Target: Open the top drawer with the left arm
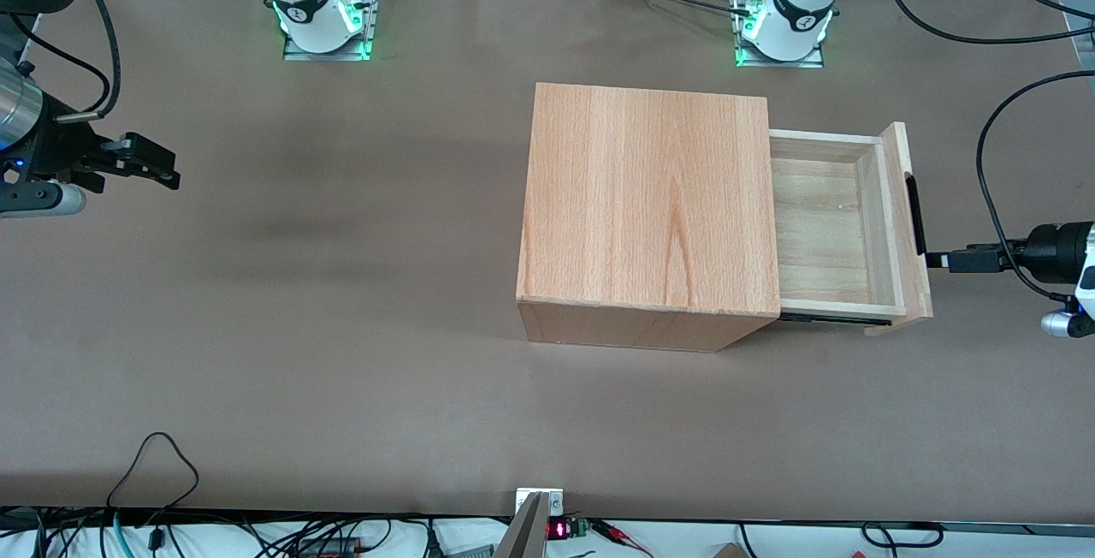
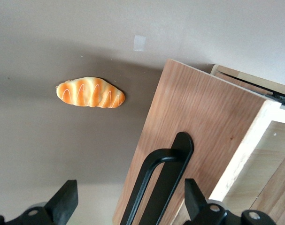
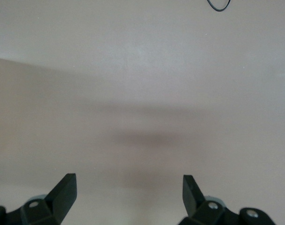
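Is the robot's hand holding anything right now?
No, nothing. The tool on the left arm is open, its fingers on either side of the top drawer's black handle without gripping it.

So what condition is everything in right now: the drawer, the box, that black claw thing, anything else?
Shallow light-wood top drawer: pulled partly out, nothing visible inside.
Long slim black bar handle: between the tool's fingers, not clamped.
Big plain wooden box casing: upright on the table.
Left arm's black tool: open, at the drawer's front.
Orange striped bread-shaped item: lying flat on the table, untouched.
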You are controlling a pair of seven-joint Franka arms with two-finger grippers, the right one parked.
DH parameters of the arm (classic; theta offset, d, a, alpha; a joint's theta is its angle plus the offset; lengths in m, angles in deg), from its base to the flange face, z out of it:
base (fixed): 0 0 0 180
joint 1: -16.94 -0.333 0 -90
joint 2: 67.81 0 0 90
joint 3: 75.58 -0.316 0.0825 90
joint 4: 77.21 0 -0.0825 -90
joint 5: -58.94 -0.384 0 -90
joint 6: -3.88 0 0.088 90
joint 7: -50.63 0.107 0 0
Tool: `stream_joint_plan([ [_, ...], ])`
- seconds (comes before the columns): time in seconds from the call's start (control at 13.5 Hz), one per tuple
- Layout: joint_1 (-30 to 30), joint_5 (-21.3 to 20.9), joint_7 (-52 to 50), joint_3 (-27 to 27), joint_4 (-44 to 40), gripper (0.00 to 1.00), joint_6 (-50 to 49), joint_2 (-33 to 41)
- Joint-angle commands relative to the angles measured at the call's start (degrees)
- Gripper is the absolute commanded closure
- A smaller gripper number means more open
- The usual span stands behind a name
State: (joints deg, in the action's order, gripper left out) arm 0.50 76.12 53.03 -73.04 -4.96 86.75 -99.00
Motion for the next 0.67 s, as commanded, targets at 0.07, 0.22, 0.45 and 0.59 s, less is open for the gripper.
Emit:
stream_joint_plan([
  [0.07, -0.08, 0.31, -0.72, -0.43, -3.15, 0.00, -4.29, 0.52],
  [0.22, 0.01, -1.09, -0.72, -0.34, -5.09, 0.00, -5.26, 0.52],
  [0.45, 0.36, -2.32, -0.90, 0.45, -5.19, 0.00, -5.44, 2.53],
  [0.59, 0.97, -3.38, -0.90, 0.63, -5.19, 0.00, -5.44, 3.85],
])
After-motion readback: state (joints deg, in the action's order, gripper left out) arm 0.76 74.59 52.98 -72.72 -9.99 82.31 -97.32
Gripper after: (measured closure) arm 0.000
